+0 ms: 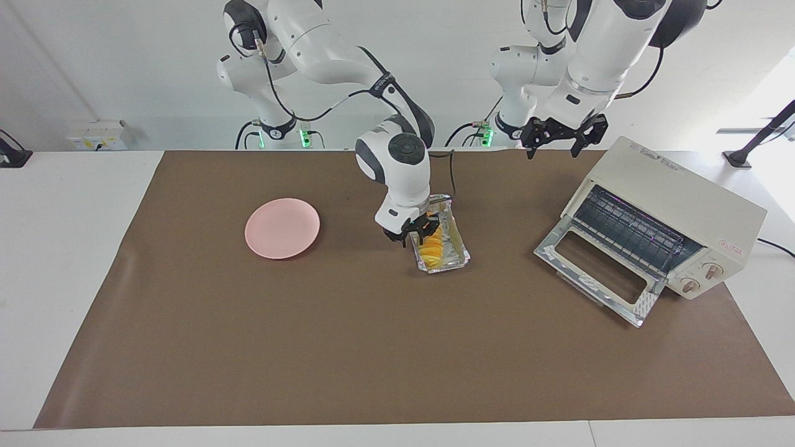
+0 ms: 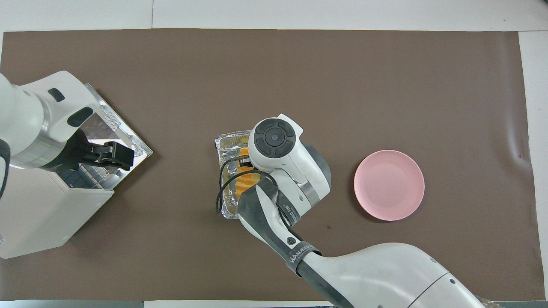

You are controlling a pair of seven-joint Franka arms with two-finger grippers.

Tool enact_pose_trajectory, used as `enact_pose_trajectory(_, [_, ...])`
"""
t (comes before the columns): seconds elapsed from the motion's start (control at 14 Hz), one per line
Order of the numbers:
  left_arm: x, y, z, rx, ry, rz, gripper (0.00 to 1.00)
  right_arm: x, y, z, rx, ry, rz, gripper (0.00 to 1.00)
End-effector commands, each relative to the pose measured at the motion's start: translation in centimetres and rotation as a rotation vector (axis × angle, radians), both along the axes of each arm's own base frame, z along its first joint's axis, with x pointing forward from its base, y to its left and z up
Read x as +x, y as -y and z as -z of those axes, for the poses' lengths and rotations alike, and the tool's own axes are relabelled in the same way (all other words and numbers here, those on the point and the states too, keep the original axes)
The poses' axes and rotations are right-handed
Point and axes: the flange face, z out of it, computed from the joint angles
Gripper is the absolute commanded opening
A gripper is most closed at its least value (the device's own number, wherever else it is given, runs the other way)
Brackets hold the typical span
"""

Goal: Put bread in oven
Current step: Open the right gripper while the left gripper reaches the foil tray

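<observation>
1. Facing view: the left arm is moving toward mid-table with the left gripper (image 1: pixel 556 144) raised high at its own end of the table. Its claw is spread wide and holds nothing. Seen from overhead, it covers a corner of the oven's door.
2. The oven (image 1: pixel 677 198) sits at the left arm's end of the mat (image 1: pixel 372 347), turned at an angle. Its body is the thing nearest the robots.
3. The oven's rack (image 1: pixel 627 230) shows inside with nothing on it, and two knobs (image 1: pixel 713 270) sit on the front panel.
4. The door (image 1: pixel 549 251) is dropped open in front of the oven, lying out on the mat away from the robots.
5. The foil tray (image 1: pixel 461 251) lies mid-table, well apart from the oven, with its long side running away from the robots.
6. The bread (image 1: pixel 433 248) lies in the tray, not in the oven.
7. The right gripper (image 1: pixel 413 239) is down at the tray's long edge on the plate's side. Its claw is part open and not pinching the loaf, though the wrist hides it from overhead.
8. The pink plate (image 1: pixel 282 228) lies toward the right arm's end, about as far out as the tray and well apart from it.
</observation>
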Motion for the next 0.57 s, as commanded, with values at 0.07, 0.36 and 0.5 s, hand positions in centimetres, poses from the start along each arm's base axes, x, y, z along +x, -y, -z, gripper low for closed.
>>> enact_pose_trajectory(0.07, [-0.5, -0.1, 0.1, -0.042, 0.012, -0.028, 1.00, 2.1, 4.4, -5.2, 0.005, -0.028, 0.083, 1.00])
enact_pose_trajectory(0.36, [-0.1, -0.6, 1.3, -0.042, 0.013, -0.045, 1.00, 5.2, 11.8, -9.8, 0.066, -0.073, 0.099, 1.00])
enact_pose_trajectory(0.5, [0.3, 0.0, 2.2, -0.043, 0.018, -0.055, 1.00, 7.0, 16.6, -11.9, 0.064, -0.089, 0.064, 1.00])
